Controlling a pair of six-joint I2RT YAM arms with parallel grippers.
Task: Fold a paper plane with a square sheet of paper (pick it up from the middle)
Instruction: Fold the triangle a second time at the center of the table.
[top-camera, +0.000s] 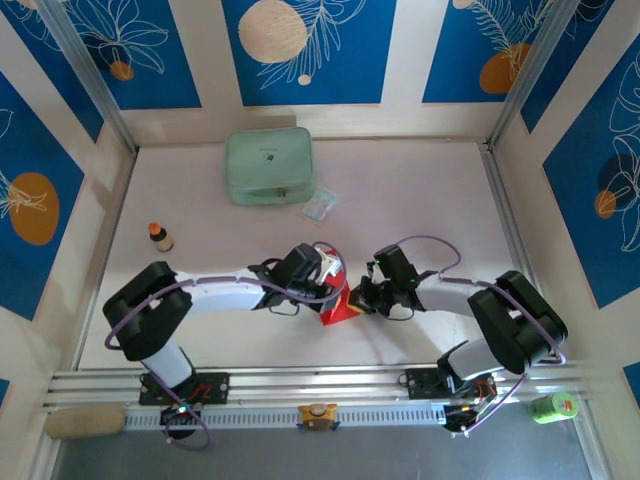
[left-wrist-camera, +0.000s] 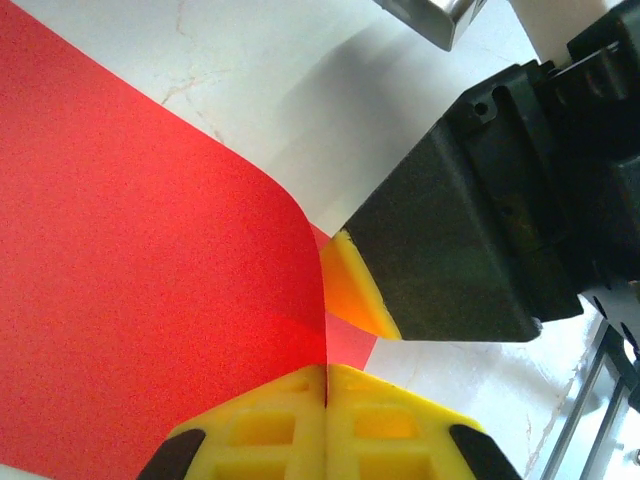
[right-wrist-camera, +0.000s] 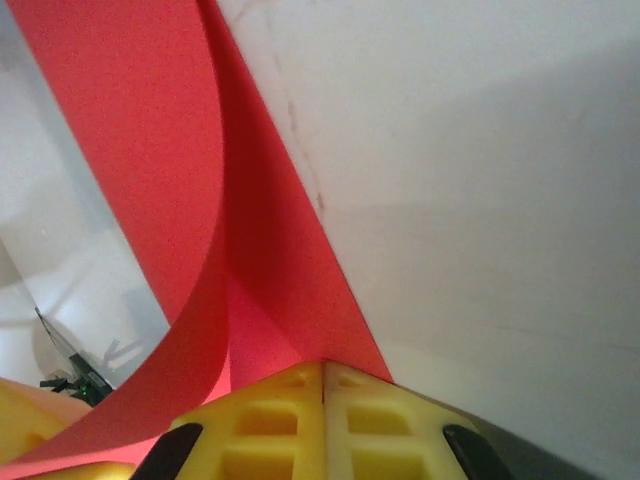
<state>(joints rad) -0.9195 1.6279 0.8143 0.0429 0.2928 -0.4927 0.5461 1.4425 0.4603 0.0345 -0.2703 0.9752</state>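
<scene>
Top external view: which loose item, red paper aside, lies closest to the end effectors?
The small clear plastic packet; the pale green pouch beside it and the orange-capped brown bottle sit farther off.

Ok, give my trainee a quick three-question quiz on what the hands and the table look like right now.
1. True or false: the left hand and the right hand are both shut on the red paper.
2. What lies beside the pale green pouch? A) a mug B) the small clear packet C) scissors
3. Fill in: the orange-capped bottle stands on the ___ arm's side of the table.
Key: 1 true; 2 B; 3 left.
</scene>
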